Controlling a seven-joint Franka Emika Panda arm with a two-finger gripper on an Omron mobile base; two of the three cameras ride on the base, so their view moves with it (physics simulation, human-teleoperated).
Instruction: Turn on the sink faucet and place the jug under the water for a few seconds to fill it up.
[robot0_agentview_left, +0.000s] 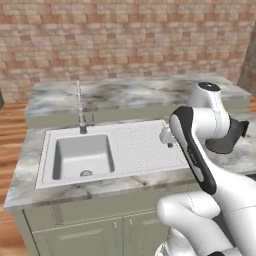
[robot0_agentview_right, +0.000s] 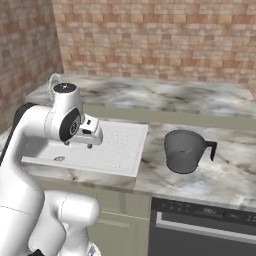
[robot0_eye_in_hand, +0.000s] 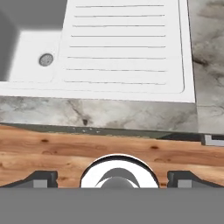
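Now the arm is hanging over the draining board, fingers spread wide and gripping nothing.

From the left base, the sink faucet (robot0_agentview_left: 80, 107) is standing dry beyond the fingers (robot0_agentview_left: 166, 136), past the sink (robot0_agentview_left: 82, 155). From the right base, the jug (robot0_agentview_right: 183, 151) is sitting upright on the bench (robot0_agentview_right: 220, 177), well off to the fingers' right. It is looking rigid, light while empty, probably slick; its side handle or rim seems the best hold. Through the hand camera, the fingers (robot0_eye_in_hand: 113, 180) are pointing down at the ribbed board.
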